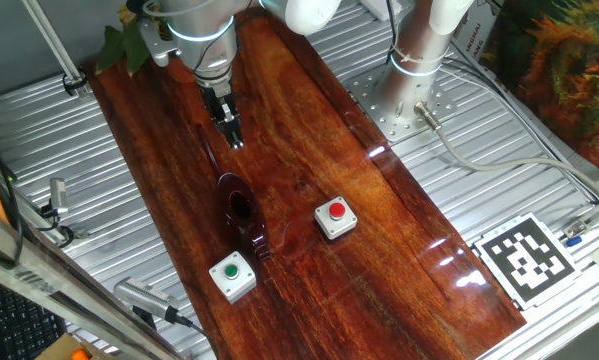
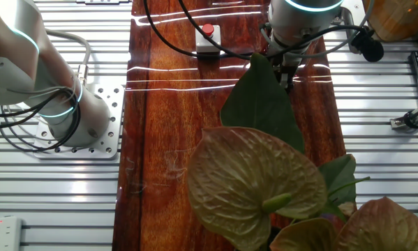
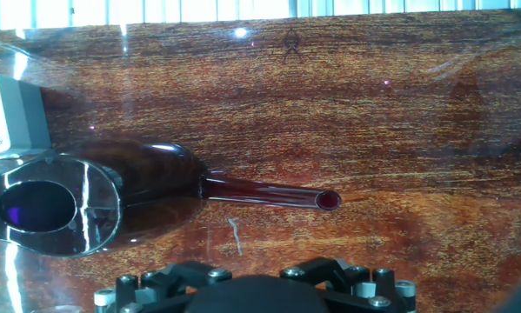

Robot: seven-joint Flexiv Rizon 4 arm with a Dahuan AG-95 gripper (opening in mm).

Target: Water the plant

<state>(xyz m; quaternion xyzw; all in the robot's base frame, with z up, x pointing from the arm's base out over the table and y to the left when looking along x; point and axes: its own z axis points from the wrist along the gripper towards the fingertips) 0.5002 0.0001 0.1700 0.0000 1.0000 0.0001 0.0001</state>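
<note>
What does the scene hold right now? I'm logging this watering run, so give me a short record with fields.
plant: broad green leaves, close to the camera in the other fixed view; pot not visible
vessel: dark red translucent watering vessel on the wooden board, spout toward the arm
pincer: pincer above the spout, holding nothing; open
buttons: green button box, red button box

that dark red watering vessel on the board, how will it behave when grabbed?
The dark red vessel looks translucent and glossy, so probably rigid, slick and breakable. Its thin spout sticks far out, so an off-centre grip may tilt it. The hand hangs above it; contents can't be judged.
</note>
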